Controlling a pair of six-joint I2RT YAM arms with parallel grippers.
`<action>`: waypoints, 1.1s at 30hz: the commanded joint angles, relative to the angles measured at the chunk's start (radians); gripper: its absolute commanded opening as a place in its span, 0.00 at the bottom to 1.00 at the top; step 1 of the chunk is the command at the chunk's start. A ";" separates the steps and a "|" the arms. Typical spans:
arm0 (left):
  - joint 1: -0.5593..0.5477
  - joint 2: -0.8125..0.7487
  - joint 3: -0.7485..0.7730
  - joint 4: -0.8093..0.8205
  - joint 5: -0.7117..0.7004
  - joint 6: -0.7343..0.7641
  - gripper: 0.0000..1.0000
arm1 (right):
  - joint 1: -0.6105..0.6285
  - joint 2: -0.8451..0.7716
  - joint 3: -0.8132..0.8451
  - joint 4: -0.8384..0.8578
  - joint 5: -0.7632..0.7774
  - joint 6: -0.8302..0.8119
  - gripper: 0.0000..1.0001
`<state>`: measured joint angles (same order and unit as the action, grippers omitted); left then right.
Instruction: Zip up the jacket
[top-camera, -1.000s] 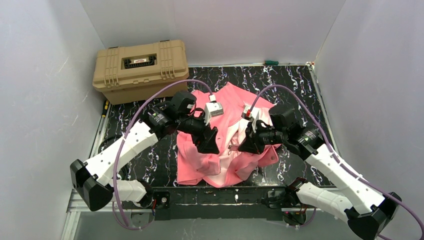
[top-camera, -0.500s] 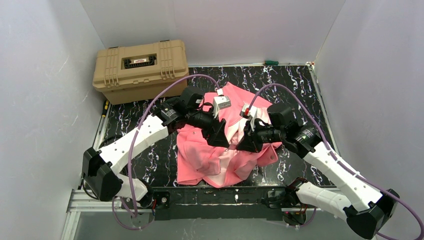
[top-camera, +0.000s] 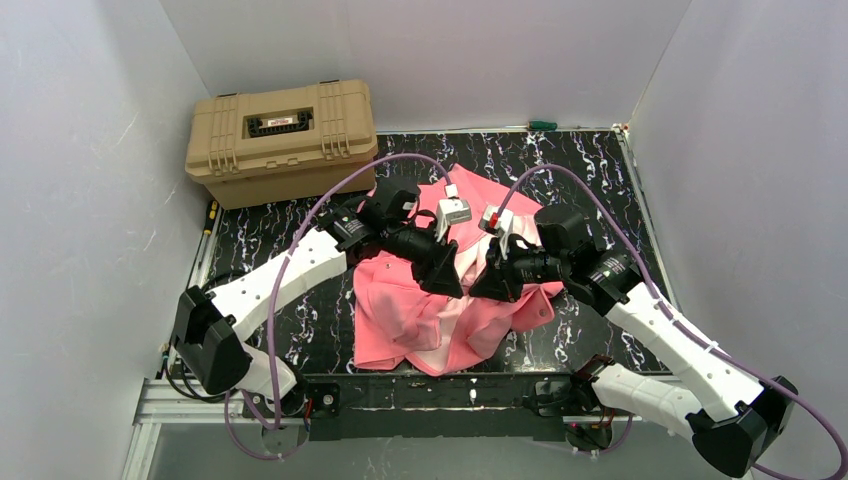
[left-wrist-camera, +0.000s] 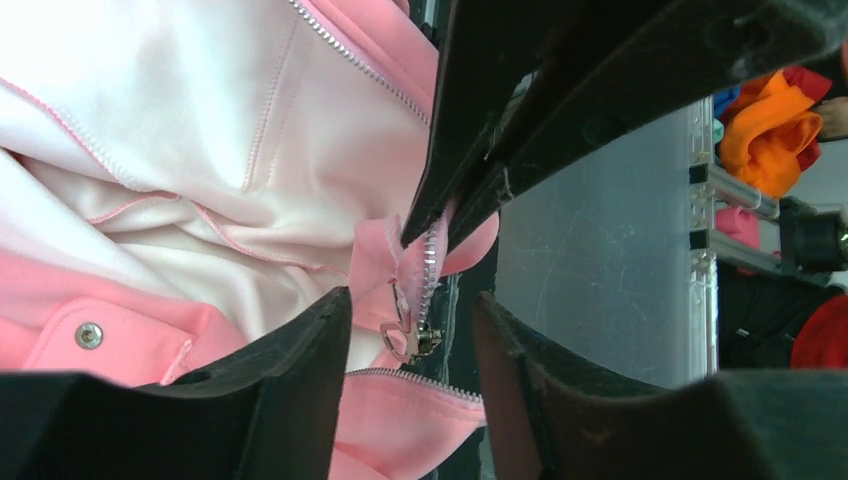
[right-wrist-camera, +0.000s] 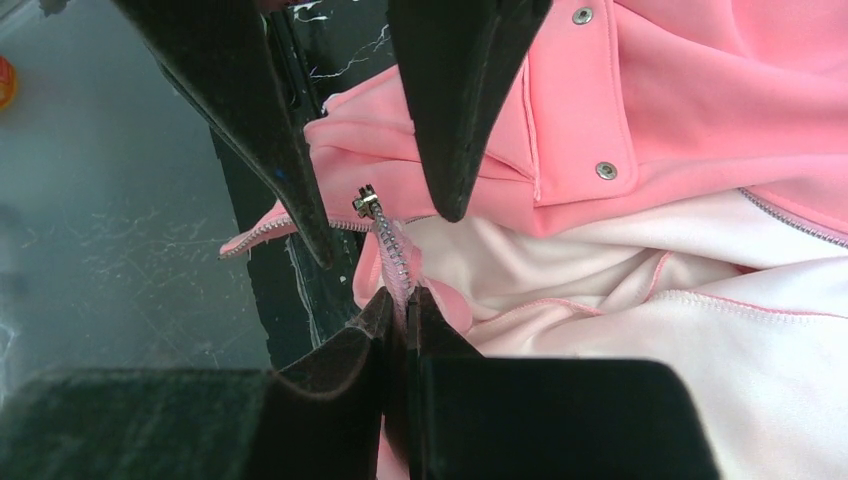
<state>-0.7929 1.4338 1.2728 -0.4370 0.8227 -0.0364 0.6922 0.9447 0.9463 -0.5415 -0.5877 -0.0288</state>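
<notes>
While the jacket (top-camera: 400, 320) lies open on the table (top-camera: 590, 165), the right gripper (right-wrist-camera: 404, 297) pinches the zipper tape (right-wrist-camera: 392, 255), and the left gripper (left-wrist-camera: 412, 305) holds its jaws apart astride the slider (left-wrist-camera: 415, 338). Risk: closing off-centre, they may nip fabric or knock the slider aside.

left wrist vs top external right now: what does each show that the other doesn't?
Left wrist only: the zipper slider with its pull, sitting in the gap between the fingers of the open left claw. The right claw is pinched shut on the zipper edge of the jacket just beyond it. A metal snap also shows.
Top external only: the tan case at far left, the black marbled table, both arms whole, and the jacket's full outline.
Both: the pink jacket with pale lining, and the two claws meeting at its front opening.
</notes>
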 joint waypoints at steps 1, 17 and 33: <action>-0.010 -0.005 0.032 -0.051 0.002 0.075 0.38 | 0.004 -0.003 0.042 0.058 -0.032 0.012 0.01; -0.009 -0.025 0.077 -0.062 0.051 0.078 0.00 | 0.002 -0.035 -0.051 0.295 -0.124 0.117 0.50; -0.009 -0.050 0.102 -0.071 0.052 0.057 0.00 | -0.048 -0.109 -0.213 0.470 -0.310 0.194 0.51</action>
<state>-0.8074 1.4300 1.3193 -0.5041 0.8589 0.0277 0.6624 0.8703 0.7692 -0.1726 -0.8135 0.1154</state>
